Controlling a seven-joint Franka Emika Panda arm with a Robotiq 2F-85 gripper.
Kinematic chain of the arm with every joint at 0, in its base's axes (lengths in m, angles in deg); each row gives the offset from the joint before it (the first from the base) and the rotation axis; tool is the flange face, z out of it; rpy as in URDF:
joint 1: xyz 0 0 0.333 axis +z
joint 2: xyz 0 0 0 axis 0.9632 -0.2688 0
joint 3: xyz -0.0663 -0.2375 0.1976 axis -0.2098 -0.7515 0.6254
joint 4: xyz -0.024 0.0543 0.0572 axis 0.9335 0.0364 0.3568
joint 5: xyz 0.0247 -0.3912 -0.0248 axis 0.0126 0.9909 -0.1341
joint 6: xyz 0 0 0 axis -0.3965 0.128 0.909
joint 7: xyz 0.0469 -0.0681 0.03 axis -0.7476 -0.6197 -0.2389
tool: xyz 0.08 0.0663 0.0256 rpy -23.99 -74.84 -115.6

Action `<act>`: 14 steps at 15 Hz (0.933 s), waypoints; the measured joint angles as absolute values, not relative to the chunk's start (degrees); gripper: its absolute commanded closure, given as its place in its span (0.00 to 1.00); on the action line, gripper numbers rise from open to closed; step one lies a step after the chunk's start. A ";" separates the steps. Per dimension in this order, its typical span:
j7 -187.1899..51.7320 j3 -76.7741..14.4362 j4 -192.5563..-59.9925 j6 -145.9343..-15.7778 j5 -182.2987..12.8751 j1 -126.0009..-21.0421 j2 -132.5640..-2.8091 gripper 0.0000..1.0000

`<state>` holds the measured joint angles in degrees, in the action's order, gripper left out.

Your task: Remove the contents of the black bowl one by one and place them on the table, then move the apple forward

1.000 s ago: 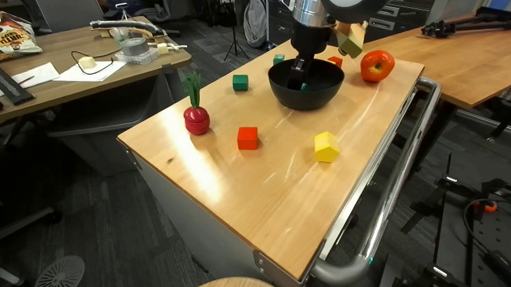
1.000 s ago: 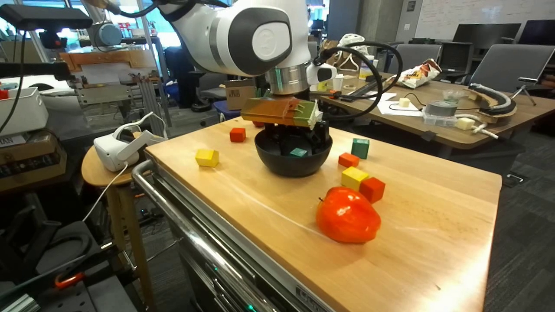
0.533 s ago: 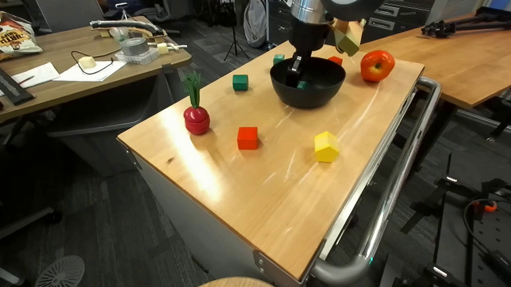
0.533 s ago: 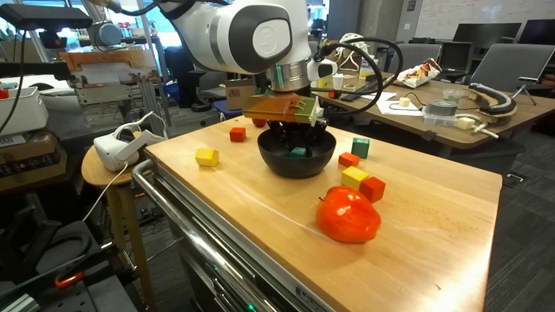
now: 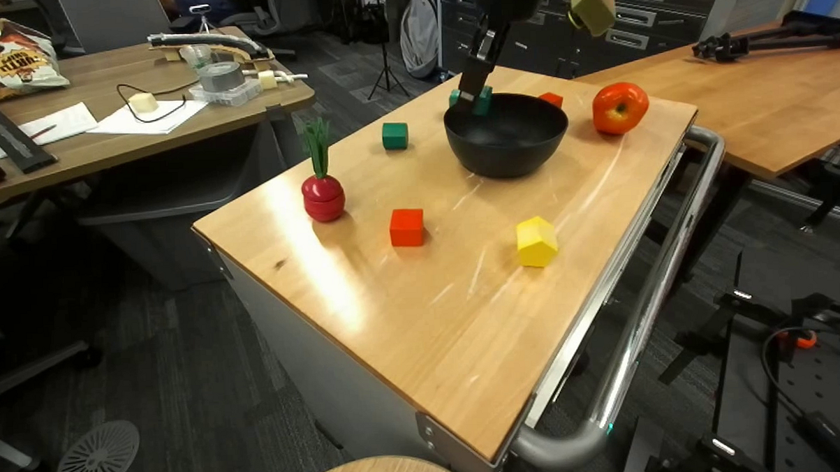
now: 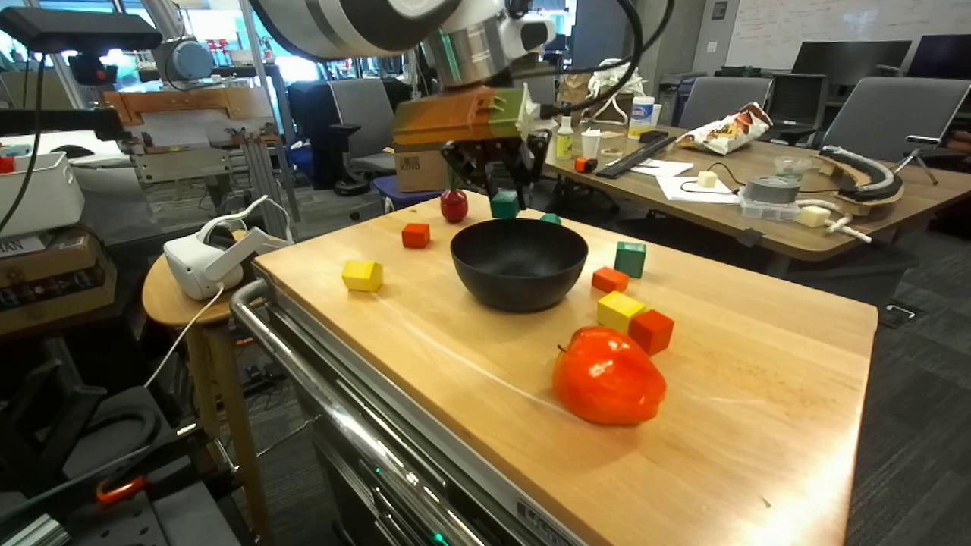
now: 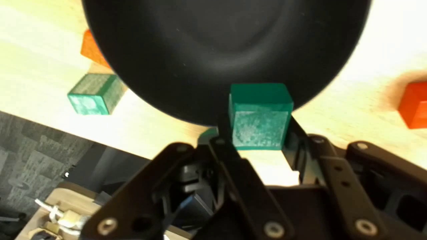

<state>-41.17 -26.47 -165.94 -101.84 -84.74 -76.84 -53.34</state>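
Note:
My gripper (image 7: 258, 131) is shut on a green block (image 7: 260, 116), with a finger on each side of it. In both exterior views the gripper (image 5: 472, 94) (image 6: 507, 189) holds the green block (image 5: 484, 102) (image 6: 504, 205) in the air near the bowl's rim. The black bowl (image 5: 508, 156) (image 6: 520, 288) stands upright on the table. Its inside shows bare black surface in the wrist view (image 7: 217, 43). The red apple (image 5: 619, 109) (image 6: 608, 379) lies on the table beside the bowl, apart from it; it is out of the wrist view.
Blocks lie around the bowl: yellow (image 5: 536, 242), red (image 5: 407, 227), green (image 5: 395, 135), another green (image 6: 630, 260), orange (image 6: 611, 280), and a touching yellow (image 6: 620, 311) and red (image 6: 651, 331). A toy radish (image 5: 323, 197) stands near the table edge. A metal rail (image 5: 646, 312) runs along one side.
Earlier my gripper was down inside the bowl around the green block. It has risen out with the block. The bowl shifted slightly between the two earlier frames.

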 measured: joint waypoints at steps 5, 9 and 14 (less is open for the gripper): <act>-34.02 -23.41 -174.78 -99.66 -90.74 -70.29 -44.58 0.85; -31.19 -22.27 -179.36 -98.49 -95.09 -63.85 -44.43 0.85; -31.18 -20.08 -181.11 -98.80 -97.89 -59.96 -46.14 0.85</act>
